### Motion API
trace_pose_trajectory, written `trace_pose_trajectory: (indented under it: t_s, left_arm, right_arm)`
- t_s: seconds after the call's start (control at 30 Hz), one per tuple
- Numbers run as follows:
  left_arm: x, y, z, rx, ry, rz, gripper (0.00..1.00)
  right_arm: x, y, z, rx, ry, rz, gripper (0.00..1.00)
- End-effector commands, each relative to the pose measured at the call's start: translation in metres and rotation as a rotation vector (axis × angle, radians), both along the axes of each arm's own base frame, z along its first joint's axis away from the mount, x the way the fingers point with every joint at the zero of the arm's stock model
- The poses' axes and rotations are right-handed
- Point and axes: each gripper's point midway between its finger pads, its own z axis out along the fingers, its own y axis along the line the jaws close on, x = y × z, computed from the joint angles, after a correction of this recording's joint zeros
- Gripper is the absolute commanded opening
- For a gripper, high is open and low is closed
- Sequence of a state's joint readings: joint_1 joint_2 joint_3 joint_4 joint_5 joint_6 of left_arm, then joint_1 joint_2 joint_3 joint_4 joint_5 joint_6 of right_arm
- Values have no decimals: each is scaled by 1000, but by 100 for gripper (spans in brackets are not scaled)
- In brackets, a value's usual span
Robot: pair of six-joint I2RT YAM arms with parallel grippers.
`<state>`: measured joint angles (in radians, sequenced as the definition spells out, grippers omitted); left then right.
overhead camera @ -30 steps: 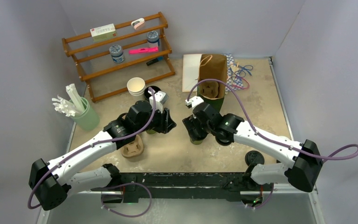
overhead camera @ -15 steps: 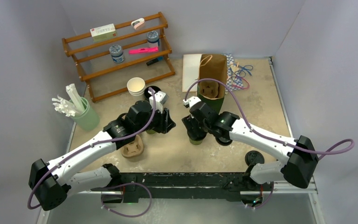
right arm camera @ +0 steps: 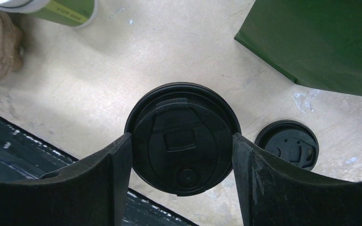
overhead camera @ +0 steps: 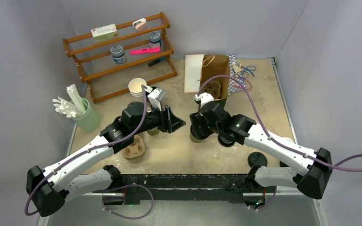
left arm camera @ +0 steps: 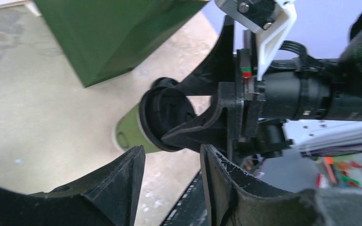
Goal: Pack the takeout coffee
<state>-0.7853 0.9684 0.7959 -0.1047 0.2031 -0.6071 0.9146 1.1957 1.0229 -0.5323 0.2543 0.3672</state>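
Our right gripper (right arm camera: 180,149) is clamped on the small olive-green paper cup with a round black plastic sip lid (left arm camera: 127,132). Its fingers (right arm camera: 118,179) touch the lid's rim at 9 and 3 o'clock in the wrist view. We judge this side-on clasp keeps the cup upright and the lid seated for carrying. Whether the cup's base is touching the sandy table (right arm camera: 99,70) we cannot tell.

Seen from above, our left gripper (left arm camera: 172,157) sits at 9 o'clock of the cup, jaws apart and empty. It points at the cup without touching it, and we take it to be leaving room for the right arm.

The dark green paper bag with a brown inside (overhead camera: 215,70) stands near at 12 o'clock with its mouth up, so we read it as the destination. A loose round black plastic lid (right arm camera: 287,143) lies just beside the cup at 3 o'clock in the wrist view.
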Motion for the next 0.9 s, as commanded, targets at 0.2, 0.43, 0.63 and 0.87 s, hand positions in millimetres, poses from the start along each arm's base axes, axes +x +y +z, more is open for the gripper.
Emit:
trace_pose_trajectory:
  t_s: [0.2, 0.43, 0.63, 0.87]
  left_arm:
    - [-71, -29, 104, -482, 38, -390, 57]
    - [-84, -30, 114, -493, 28, -468, 62]
    - [-67, -35, 92, -377, 63, -393, 62]
    - [-96, -29, 122, -491, 15, -543, 69]
  right_arm:
    - [3, -4, 37, 118, -67, -80, 59]
    - [2, -17, 25, 90, -60, -147, 58]
    - [4, -18, 14, 66, -39, -176, 58]
    - [-1, -12, 28, 150, -35, -170, 57]
